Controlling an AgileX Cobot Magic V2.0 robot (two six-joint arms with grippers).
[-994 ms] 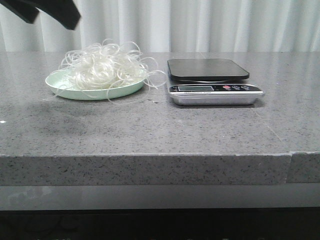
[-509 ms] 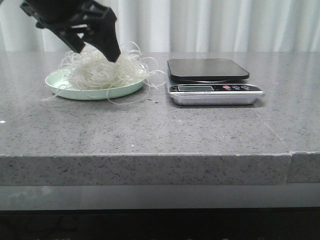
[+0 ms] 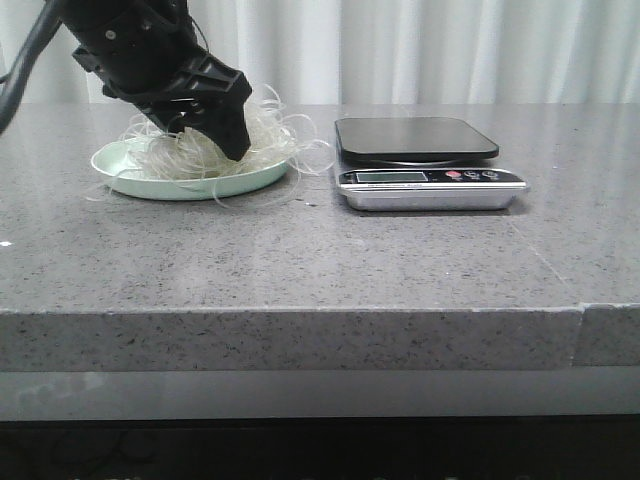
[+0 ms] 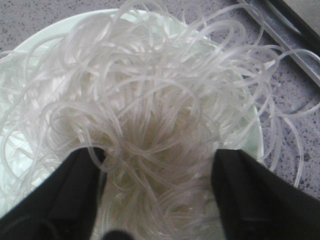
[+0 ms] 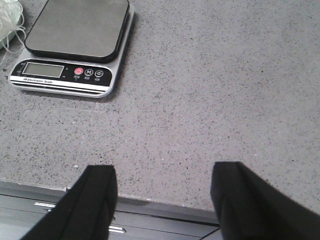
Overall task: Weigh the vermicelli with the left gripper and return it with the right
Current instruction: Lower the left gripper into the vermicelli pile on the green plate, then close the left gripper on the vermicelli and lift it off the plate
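Observation:
The vermicelli (image 3: 270, 135) (image 4: 160, 100) is a fluffy heap of thin translucent white strands on a pale green plate (image 3: 130, 182) (image 4: 252, 135) at the left of the counter. My left gripper (image 3: 215, 140) (image 4: 157, 165) is pushed down into the heap, open, with its black fingers (image 4: 75, 190) on either side of the strands. The scale (image 3: 430, 165) (image 5: 75, 47) stands to the right of the plate, its dark platform bare. My right gripper (image 5: 162, 172) is open above the counter's front edge, holding nothing; it is out of the front view.
Loose strands (image 3: 315, 150) trail over the plate's rim toward the scale. The grey speckled counter (image 3: 350, 250) runs to a front edge (image 5: 165, 202), with drawer handles (image 5: 117, 229) below. A white curtain (image 3: 450, 50) hangs behind.
My left arm has come down from the upper left into the vermicelli heap, pressing the strands lower on the plate. The scale has not moved.

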